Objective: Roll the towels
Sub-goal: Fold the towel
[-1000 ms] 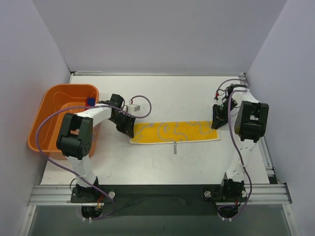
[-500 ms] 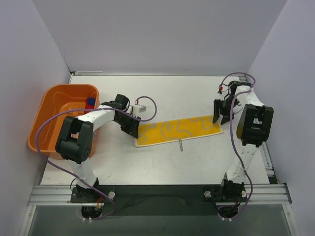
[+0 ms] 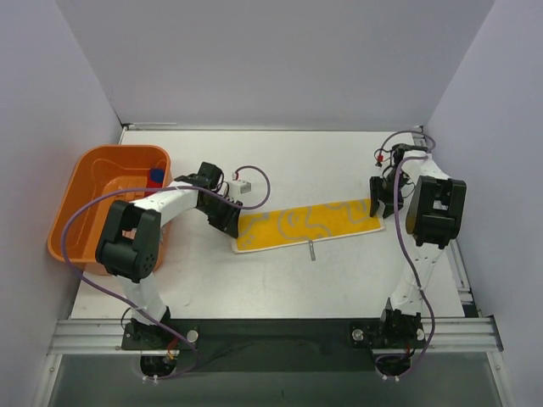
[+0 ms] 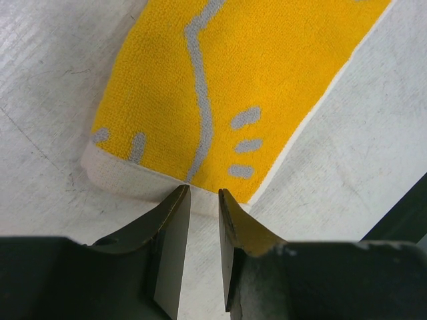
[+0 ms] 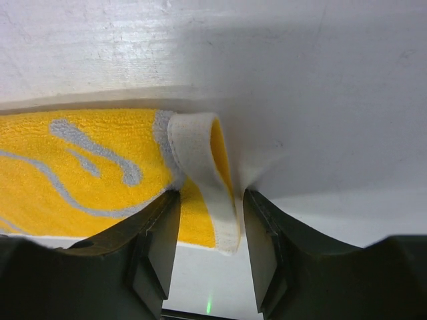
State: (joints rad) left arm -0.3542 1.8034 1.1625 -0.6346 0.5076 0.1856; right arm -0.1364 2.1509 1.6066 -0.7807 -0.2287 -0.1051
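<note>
The left arm (image 3: 140, 246) and right arm (image 3: 433, 212) are built alike: rounded white links between chunky black joint housings. A thin purple cable (image 3: 269, 186) loops loosely along each. The left gripper (image 4: 203, 200) and right gripper (image 5: 210, 200) each carry two black, tapering fingers (image 4: 170, 247) with flat inner faces.
</note>
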